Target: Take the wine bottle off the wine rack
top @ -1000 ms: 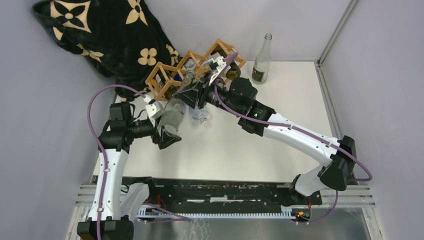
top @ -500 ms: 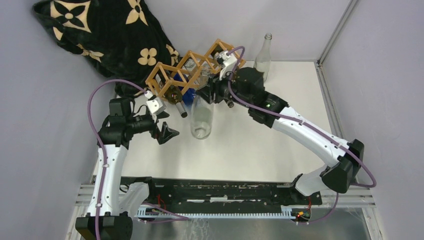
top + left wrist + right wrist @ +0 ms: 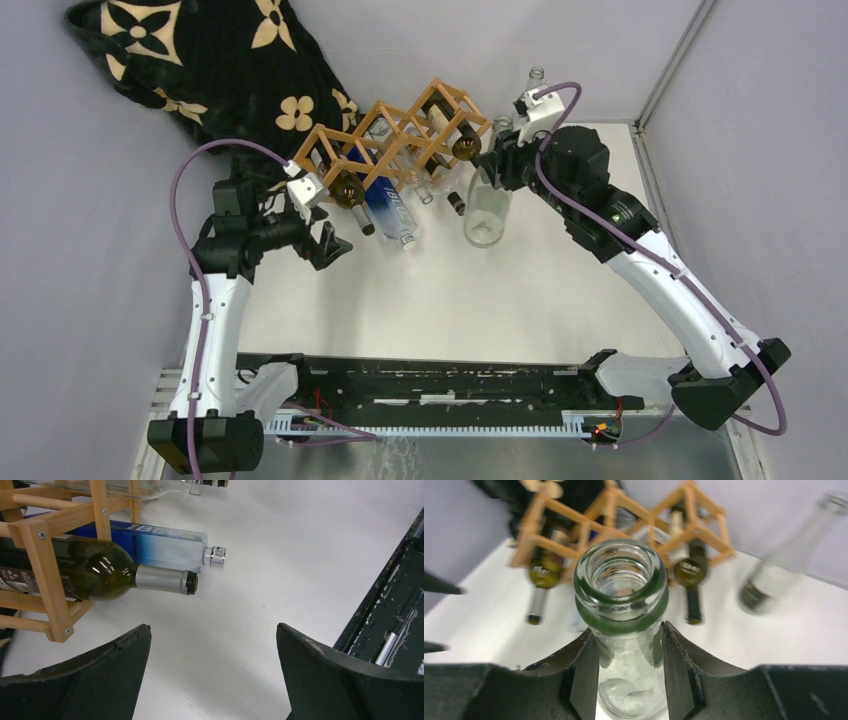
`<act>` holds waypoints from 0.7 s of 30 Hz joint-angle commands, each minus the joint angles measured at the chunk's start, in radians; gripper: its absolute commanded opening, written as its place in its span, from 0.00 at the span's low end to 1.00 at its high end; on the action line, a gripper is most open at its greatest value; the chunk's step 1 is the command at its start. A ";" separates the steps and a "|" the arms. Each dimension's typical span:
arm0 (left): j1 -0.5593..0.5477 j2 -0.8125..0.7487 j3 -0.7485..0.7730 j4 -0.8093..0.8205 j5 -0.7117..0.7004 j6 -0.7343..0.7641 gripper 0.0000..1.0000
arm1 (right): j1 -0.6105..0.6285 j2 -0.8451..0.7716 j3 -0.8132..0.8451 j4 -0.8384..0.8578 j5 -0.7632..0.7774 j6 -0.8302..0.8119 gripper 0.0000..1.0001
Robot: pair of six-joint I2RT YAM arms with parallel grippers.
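Note:
The wooden wine rack (image 3: 400, 140) stands at the back of the table and also shows in the right wrist view (image 3: 624, 515). My right gripper (image 3: 498, 168) is shut on the neck of a clear wine bottle (image 3: 486, 208), held out of the rack just to its right. In the right wrist view the fingers (image 3: 584, 675) clamp the neck below the green-tinted mouth (image 3: 621, 580). I cannot tell whether its base touches the table. My left gripper (image 3: 330, 245) is open and empty, raised in front of the rack's left end (image 3: 45, 555).
A dark bottle (image 3: 100, 572) and a blue bottle (image 3: 155, 545) lie in the rack's left cells, necks pointing out. Another dark bottle (image 3: 462, 147) lies in the right cell. A clear bottle (image 3: 530, 90) stands at the back right. A black patterned cloth (image 3: 210, 70) lies behind the rack.
My right gripper has carried the clear bottle to the right. My left gripper has drawn back a little toward the rack's left end, still open.

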 commanded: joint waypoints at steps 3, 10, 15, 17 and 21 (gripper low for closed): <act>0.000 0.045 0.086 0.023 -0.015 -0.086 1.00 | -0.156 -0.088 -0.077 0.165 0.261 -0.067 0.00; 0.000 0.047 0.095 0.022 -0.050 -0.091 1.00 | -0.331 0.059 -0.049 0.245 0.279 -0.042 0.00; 0.000 0.047 0.113 -0.008 -0.072 -0.067 1.00 | -0.442 0.210 0.045 0.288 0.280 0.018 0.00; 0.000 0.052 0.126 -0.015 -0.081 -0.066 1.00 | -0.460 0.275 0.103 0.301 0.325 0.010 0.00; 0.000 0.069 0.153 -0.034 -0.087 -0.067 1.00 | -0.469 0.405 0.241 0.312 0.399 -0.028 0.00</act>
